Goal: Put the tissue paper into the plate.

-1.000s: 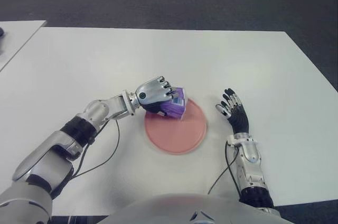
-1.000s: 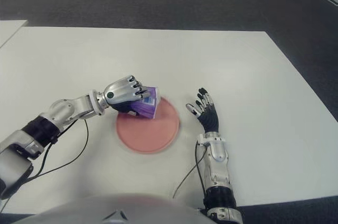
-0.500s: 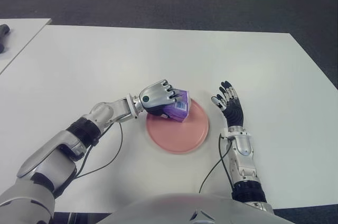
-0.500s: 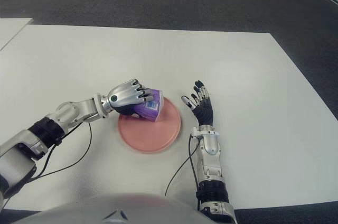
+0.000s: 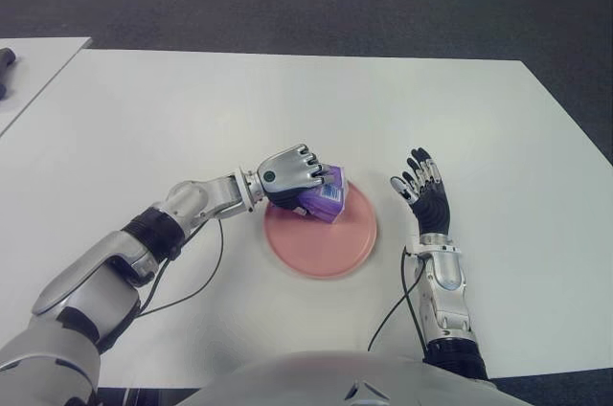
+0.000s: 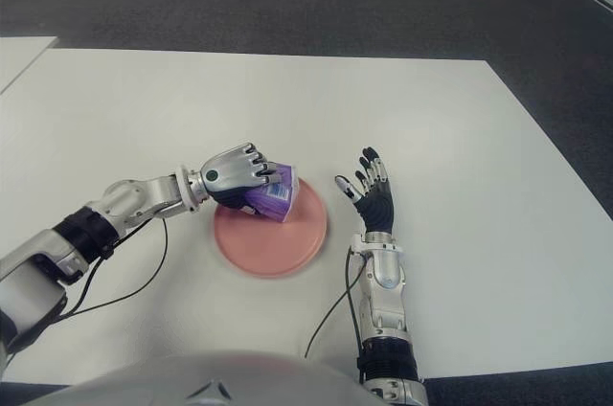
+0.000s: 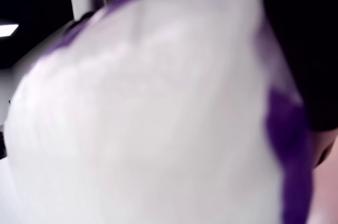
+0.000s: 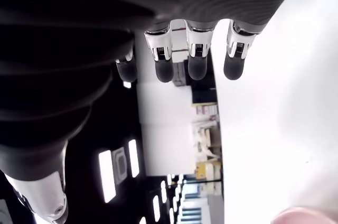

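Left hand point(image 5: 292, 169) is wrapped over the top of the tissue pack point(image 5: 324, 196), fingers curled down its far side, firm hold; the left wrist view is filled by white and purple wrap, which fits a full grasp. The pack sits over the plate point(image 5: 330, 248) at about its 11 o'clock edge, low; I can't tell if a corner already touches the pink surface. Main risk: it's over the rim, not the centre, so letting go here could leave it half on the rim, and it may tip off toward 10 o'clock onto the table point(image 5: 192, 109). Second risk: the fingers cover much of the pack, so soft wrap could drag on a fingertip as they uncurl and skew the drop. Third: the plate looks light, so a knuckle pressing on the rim could slide it. Safer to carry it further toward 4 o'clock before uncurling. Pack orientation: tilted, long axis roughly 10 to 4 o'clock, free end with the label pointing toward 4 and down at the plate's centre, upper end buried in the palm. Right hand point(image 5: 425, 203) is idle, just beside the plate at 3 o'clock, fingers spread and empty, clear of the drop path.
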Available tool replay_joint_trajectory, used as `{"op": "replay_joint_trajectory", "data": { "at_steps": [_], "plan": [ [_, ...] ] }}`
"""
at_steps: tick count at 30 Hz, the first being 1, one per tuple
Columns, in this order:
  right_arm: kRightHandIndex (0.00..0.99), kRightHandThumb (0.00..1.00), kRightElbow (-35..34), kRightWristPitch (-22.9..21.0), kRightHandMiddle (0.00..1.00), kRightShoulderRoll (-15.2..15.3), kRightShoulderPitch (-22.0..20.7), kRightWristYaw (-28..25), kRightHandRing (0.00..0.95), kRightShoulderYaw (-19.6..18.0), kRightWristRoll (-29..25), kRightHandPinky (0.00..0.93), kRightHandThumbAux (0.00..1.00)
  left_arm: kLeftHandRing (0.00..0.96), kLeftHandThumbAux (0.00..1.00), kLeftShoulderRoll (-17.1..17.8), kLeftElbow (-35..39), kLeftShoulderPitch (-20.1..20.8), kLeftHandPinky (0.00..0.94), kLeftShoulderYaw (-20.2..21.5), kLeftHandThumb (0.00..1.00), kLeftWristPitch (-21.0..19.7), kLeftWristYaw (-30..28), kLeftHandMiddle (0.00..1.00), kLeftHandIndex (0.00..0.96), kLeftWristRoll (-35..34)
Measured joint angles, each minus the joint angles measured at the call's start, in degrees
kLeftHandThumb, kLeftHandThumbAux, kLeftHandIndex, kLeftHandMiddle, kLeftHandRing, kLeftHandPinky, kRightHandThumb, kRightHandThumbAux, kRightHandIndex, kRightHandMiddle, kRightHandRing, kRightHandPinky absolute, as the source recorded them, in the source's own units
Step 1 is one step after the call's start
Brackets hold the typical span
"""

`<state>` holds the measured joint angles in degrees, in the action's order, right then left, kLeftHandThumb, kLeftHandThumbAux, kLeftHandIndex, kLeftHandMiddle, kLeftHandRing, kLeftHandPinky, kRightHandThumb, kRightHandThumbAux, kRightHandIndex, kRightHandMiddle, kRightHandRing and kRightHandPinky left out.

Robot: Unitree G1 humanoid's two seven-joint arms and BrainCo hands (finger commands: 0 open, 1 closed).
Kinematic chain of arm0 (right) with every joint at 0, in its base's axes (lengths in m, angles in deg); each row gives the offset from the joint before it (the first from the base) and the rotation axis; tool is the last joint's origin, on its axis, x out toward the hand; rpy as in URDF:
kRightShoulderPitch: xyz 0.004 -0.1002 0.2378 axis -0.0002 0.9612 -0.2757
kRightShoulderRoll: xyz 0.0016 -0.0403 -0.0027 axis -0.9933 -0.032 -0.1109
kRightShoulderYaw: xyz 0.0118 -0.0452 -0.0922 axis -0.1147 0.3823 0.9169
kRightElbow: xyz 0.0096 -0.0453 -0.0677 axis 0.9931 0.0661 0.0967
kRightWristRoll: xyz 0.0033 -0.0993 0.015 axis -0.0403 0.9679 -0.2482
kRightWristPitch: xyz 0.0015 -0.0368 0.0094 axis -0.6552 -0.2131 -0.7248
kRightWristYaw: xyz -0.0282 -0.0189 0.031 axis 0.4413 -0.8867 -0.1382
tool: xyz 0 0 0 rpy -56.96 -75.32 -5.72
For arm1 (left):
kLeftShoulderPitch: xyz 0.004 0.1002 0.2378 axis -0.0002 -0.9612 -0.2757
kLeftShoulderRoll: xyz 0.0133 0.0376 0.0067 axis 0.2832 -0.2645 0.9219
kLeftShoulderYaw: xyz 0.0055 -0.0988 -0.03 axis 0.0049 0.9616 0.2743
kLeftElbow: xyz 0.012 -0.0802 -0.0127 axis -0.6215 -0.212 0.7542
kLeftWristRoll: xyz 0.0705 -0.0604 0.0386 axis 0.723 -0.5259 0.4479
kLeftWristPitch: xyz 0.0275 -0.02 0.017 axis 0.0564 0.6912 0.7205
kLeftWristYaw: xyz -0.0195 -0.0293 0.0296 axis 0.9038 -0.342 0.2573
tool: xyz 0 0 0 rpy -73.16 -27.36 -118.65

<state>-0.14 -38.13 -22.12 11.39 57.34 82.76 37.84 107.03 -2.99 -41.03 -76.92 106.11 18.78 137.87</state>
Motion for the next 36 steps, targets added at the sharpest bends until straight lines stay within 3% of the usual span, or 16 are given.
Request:
{"op": "replay_joint_trajectory", "data": {
  "at_steps": [15,28,33,35,36],
  "plan": [
    [0.0,0.0,-0.22,-2.48,0.0,0.21,-0.01,-0.04,0.0,-0.34,-0.03,0.025,0.696,0.835,0.694,0.21,2.56,-2.68,0.821,0.72,0.747,4.44,-2.53,0.829,0.444,-6.51],
    [0.0,0.0,1.69,-2.35,0.0,0.24,-0.43,-0.03,0.0,-0.54,-0.01,0.018,0.709,0.813,0.694,-0.97,5.23,-5.15,0.775,2.74,0.747,12.2,-15.77,0.807,0.445,-20.13],
    [0.0,0.004,3.26,-2.27,0.0,0.35,-0.93,-0.06,0.0,-0.71,-0.05,0.018,0.722,0.721,0.699,-1.14,6.54,-5.88,0.679,3.66,0.714,13.23,-20.1,0.741,0.437,-22.3],
    [0.0,0.008,3.69,-2.28,0.0,0.39,-1.07,-0.06,0.0,-0.81,-0.07,0.019,0.733,0.568,0.703,-2.07,4.84,-5.29,0.537,3.53,0.697,13.26,-20.23,0.604,0.429,-21.4],
    [0.0,0.009,3.92,-2.28,0.0,0.45,-1.21,-0.05,0.0,-0.9,-0.09,0.019,0.734,0.547,0.704,-2.63,3.87,-4.8,0.517,3.37,0.695,13.32,-19.98,0.584,0.428,-21.0]
  ]
}}
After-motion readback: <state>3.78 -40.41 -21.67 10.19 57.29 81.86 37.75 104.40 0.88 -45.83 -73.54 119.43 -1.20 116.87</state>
